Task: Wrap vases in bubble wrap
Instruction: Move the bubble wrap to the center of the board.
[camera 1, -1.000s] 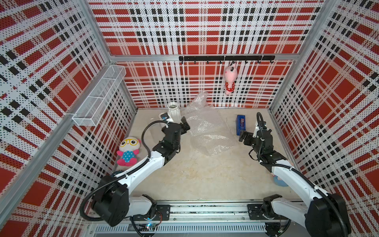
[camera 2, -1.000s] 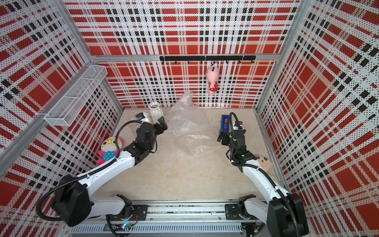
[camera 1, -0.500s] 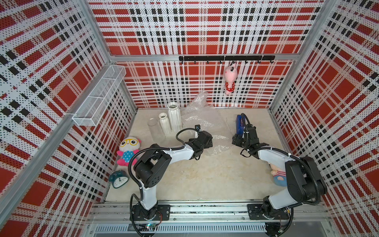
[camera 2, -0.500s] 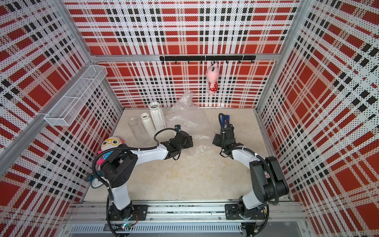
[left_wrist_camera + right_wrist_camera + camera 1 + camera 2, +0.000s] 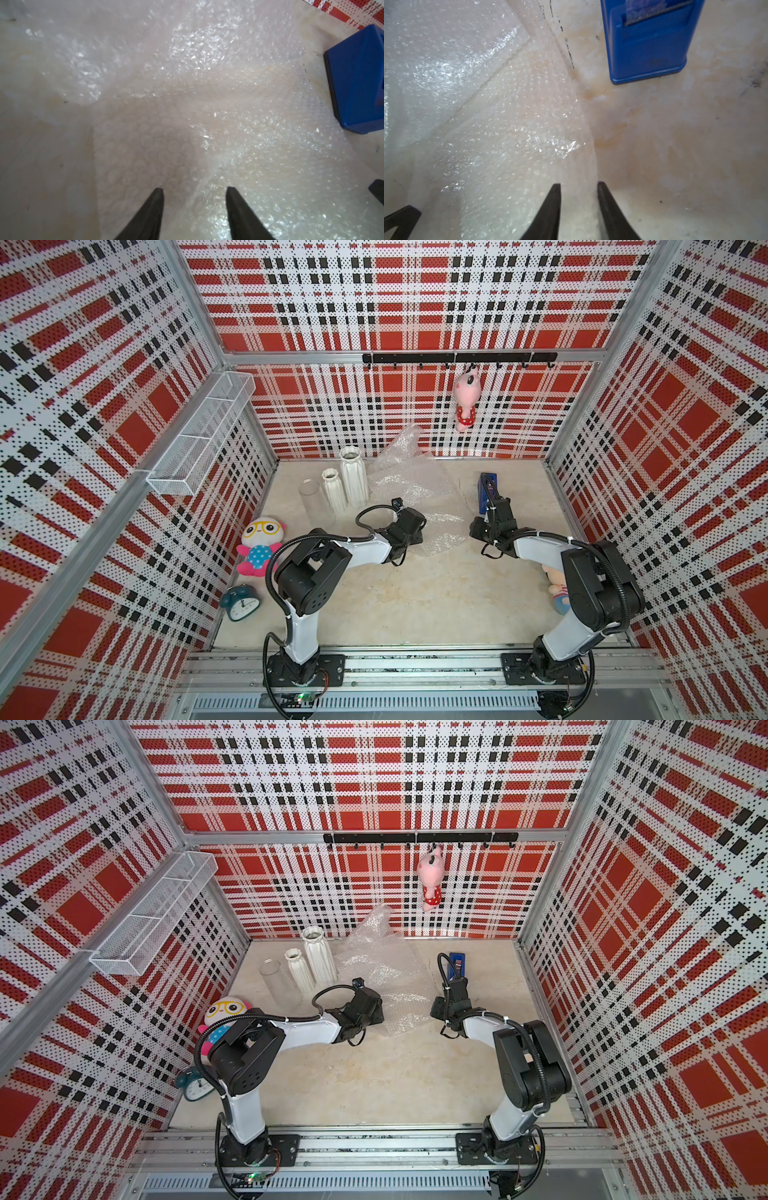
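Both arms have swung down low — the left gripper (image 5: 194, 189) from beside the tall white ribbed ceramic vase (image 5: 353, 483) to over the crinkly clear bubble wrap sheet (image 5: 411, 485), the right gripper (image 5: 579, 184) to that sheet's edge.

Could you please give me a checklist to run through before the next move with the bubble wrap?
1. Left gripper on the wrap: ok, jaws apart with wrap between them.
2. Right gripper at the wrap's edge: ok, the edge lies between its jaws.
3. Wrap firmly pinched by either gripper: cannot tell.
4. Glass vase, short vase and tall vase upright: ok.
5. Dispenser off the wrap: ok, bare table shows between them.
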Robot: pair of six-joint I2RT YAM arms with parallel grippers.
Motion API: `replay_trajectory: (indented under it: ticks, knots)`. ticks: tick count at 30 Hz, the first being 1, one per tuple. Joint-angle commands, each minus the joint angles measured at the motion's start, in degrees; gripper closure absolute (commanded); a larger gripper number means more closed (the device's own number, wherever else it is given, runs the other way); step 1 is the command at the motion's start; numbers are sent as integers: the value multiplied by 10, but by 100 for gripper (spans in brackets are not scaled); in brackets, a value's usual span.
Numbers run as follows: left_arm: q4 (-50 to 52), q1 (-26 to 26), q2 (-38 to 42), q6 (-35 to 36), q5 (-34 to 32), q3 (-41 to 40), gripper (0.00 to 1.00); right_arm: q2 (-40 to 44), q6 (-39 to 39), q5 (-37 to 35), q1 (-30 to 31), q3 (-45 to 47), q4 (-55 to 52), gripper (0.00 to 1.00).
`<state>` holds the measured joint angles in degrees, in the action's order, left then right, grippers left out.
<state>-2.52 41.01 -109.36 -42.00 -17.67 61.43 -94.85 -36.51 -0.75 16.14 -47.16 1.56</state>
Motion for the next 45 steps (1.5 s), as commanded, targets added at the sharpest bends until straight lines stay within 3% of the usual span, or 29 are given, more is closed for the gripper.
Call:
replay_trajectory:
  ticks: [1,4,7,9,15,18,21,23,32,39,45]
  knots:
    - [-19,-9,27,-4,12,-18,62,3,-1,-1,7,-12,8,80]
    - [-35,-24,50,-5,25,-42,83,22,5,-7,9,-13,-3,91]
    - [-42,-34,92,-1,25,-70,96,55,13,-22,11,-5,-21,95]
    - [-42,-28,127,6,13,-90,100,86,16,-31,11,13,-32,97]
    - [-28,18,227,11,-29,-164,100,200,-1,-40,29,95,-68,99]
    - [-43,16,264,20,-10,-180,71,252,-24,-45,52,138,-91,99]
    - [-60,10,234,70,29,-128,61,285,-54,-49,76,180,-103,99]
    - [-58,12,175,97,56,-63,54,300,-76,-55,94,198,-113,99]
    - [-51,37,-78,104,150,140,47,324,-130,-106,163,222,-122,100]
    - [-37,46,-152,95,171,193,42,334,-143,-135,177,225,-137,100]
    - [-51,4,-173,97,142,201,39,355,-150,-148,182,231,-162,100]
